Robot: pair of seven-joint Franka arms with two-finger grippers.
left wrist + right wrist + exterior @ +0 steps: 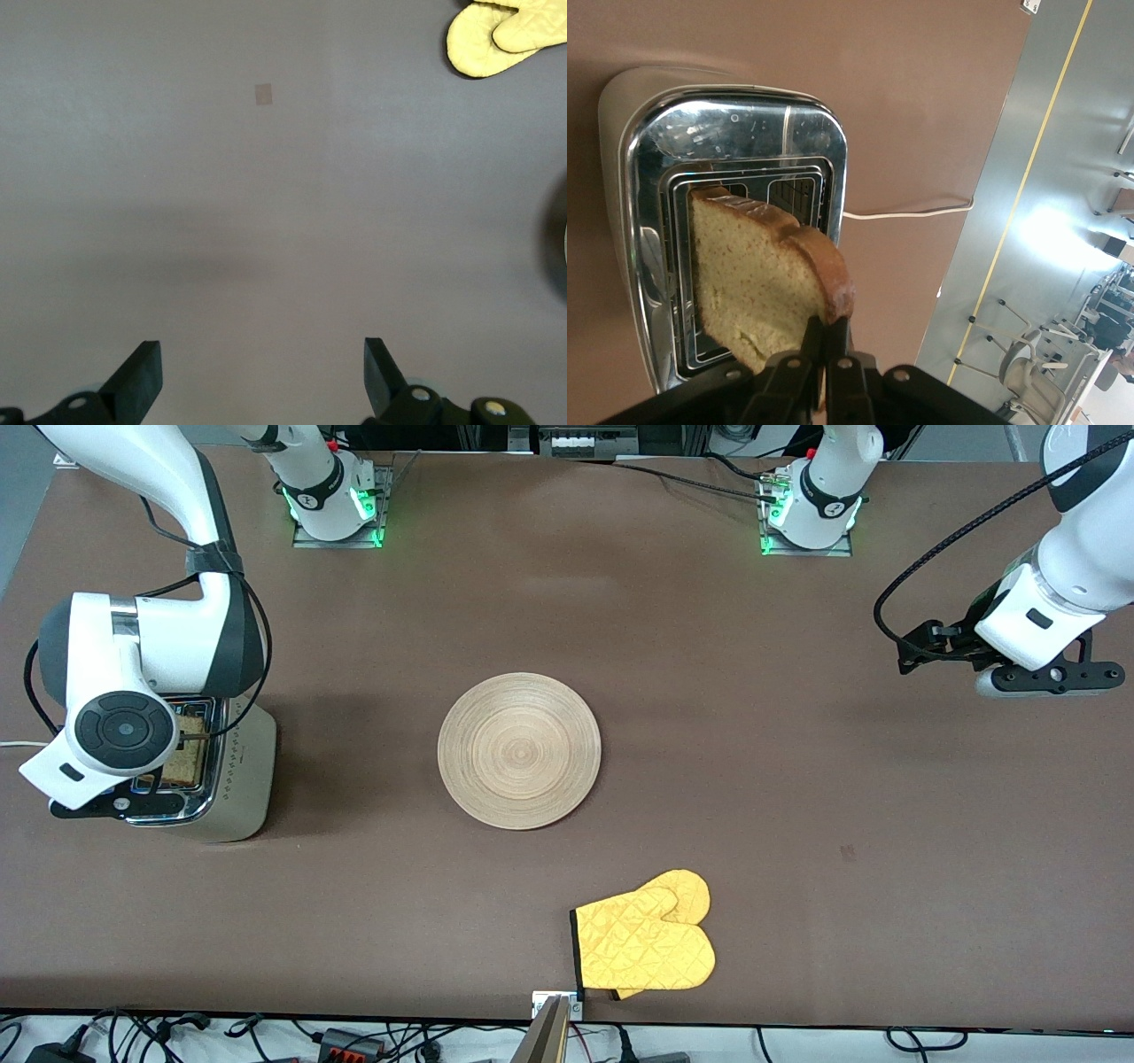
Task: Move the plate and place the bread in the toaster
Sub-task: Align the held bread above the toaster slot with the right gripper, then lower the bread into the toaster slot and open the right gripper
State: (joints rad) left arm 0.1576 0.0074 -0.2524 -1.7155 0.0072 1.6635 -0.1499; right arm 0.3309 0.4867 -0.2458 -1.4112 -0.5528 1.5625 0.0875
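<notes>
Bread slice, pinched at its crust, hanging over a toaster slot.

Right gripper [824, 341] is pinching the bread [757, 279] by one crust edge above the toaster [731, 133], which stands at the table's 9 o'clock; the plate [519, 750] is lying at centre, bare. The slice looks light, soft and crumbly, so the firmer crust is probably the best hold. Left gripper [261, 376] is waiting, jaws spread, over bare table at 3 o'clock. The right wrist view is showing the pinch and slot; the front view hides the pinch but shows an oven mitt [647, 939] at 6 o'clock.
</notes>
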